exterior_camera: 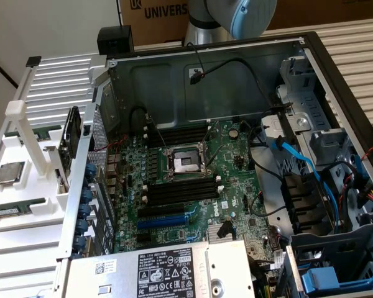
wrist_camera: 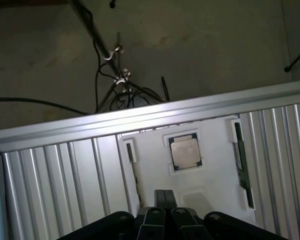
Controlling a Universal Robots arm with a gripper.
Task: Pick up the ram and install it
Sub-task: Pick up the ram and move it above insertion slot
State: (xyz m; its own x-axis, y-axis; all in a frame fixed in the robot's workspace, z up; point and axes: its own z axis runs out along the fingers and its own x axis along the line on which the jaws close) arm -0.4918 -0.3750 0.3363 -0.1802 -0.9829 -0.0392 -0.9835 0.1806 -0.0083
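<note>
Above the white tray [wrist_camera: 150,160], gripper [wrist_camera: 164,195] fully closed and empty, away from the ram [wrist_camera: 241,161]

Table [wrist_camera: 55,180]: ribbed aluminium, brushed, bright sheen. Holder [wrist_camera: 150,150] on it: white plastic, matt, smooth. Processor chip [wrist_camera: 185,151]: metal lid, dull satin. Ram [wrist_camera: 241,162]: green circuit board. Gripper [wrist_camera: 164,195]: black, matt. Computer case [exterior_camera: 161,81]: grey sheet metal, matt. Motherboard [exterior_camera: 236,186]: green lacquered board, faint gloss. Box [exterior_camera: 161,18] beyond the case's far edge: brown cardboard, matt.
</note>
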